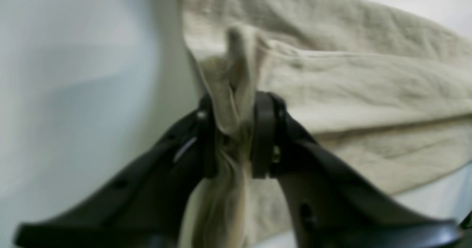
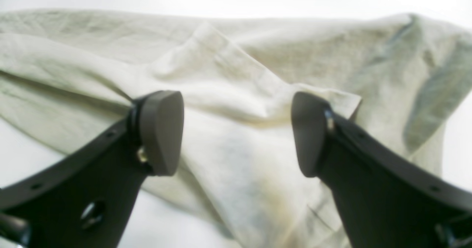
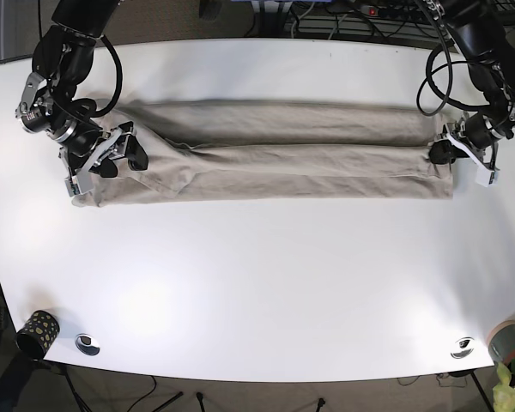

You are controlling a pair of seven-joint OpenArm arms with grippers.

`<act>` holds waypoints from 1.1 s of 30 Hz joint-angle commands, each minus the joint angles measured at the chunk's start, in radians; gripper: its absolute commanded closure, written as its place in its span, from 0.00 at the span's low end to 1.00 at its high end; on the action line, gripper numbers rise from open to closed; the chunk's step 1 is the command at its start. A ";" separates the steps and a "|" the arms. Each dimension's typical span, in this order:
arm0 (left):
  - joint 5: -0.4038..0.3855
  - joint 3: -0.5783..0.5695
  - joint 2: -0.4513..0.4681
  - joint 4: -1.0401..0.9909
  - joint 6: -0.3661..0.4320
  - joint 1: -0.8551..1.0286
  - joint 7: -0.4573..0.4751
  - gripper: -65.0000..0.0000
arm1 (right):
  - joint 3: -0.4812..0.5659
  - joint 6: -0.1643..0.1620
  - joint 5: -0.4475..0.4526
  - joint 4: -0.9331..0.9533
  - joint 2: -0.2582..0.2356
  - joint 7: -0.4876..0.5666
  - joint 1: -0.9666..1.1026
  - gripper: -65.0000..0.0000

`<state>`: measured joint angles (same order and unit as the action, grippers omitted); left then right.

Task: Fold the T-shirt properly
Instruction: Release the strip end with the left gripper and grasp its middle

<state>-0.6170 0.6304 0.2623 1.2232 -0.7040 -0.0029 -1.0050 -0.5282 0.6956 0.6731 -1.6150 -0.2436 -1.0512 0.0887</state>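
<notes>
The beige T-shirt [image 3: 283, 154] lies folded lengthwise into a long band across the far half of the white table [image 3: 266, 283]. My left gripper [image 1: 231, 133] is shut on a bunched fold of the shirt [image 1: 350, 86] at its right end; in the base view this gripper [image 3: 440, 153] sits at that end. My right gripper [image 2: 236, 133] is open, its pads [image 2: 162, 130] apart over the shirt's [image 2: 236, 74] cloth, holding nothing; in the base view it [image 3: 112, 159] hovers at the shirt's left end.
A dark patterned cup [image 3: 38, 333] stands at the front left corner. Two small metal discs [image 3: 87, 343] [image 3: 462, 347] sit near the front edge. Cables [image 3: 326, 17] lie behind the table's far edge.
</notes>
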 commanded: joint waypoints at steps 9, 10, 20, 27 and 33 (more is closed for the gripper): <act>0.167 -0.024 -0.084 0.290 0.006 0.004 -0.038 0.87 | -0.011 0.003 -0.161 0.074 0.002 0.030 -0.053 0.33; 0.184 -0.045 -0.088 0.323 0.006 0.004 -0.039 0.87 | -0.010 0.003 -0.184 0.075 0.003 0.044 -0.053 0.33; 0.204 -0.241 -0.128 0.553 0.006 0.022 -0.042 0.87 | -0.004 0.003 -0.257 0.141 0.046 0.090 -0.053 0.33; 0.204 -0.472 -0.156 0.600 0.006 0.016 -0.042 0.87 | -0.004 0.003 -0.257 0.140 0.060 0.090 -0.053 0.33; 0.204 -0.564 -0.223 0.593 0.006 0.016 -0.042 0.87 | -0.004 0.003 -0.257 0.140 0.060 0.090 -0.053 0.33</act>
<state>-0.3927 0.0967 0.0490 1.8027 -0.6971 0.0280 -1.0634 -0.5304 0.6991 0.4225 -1.4651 -0.1753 -0.9489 0.0444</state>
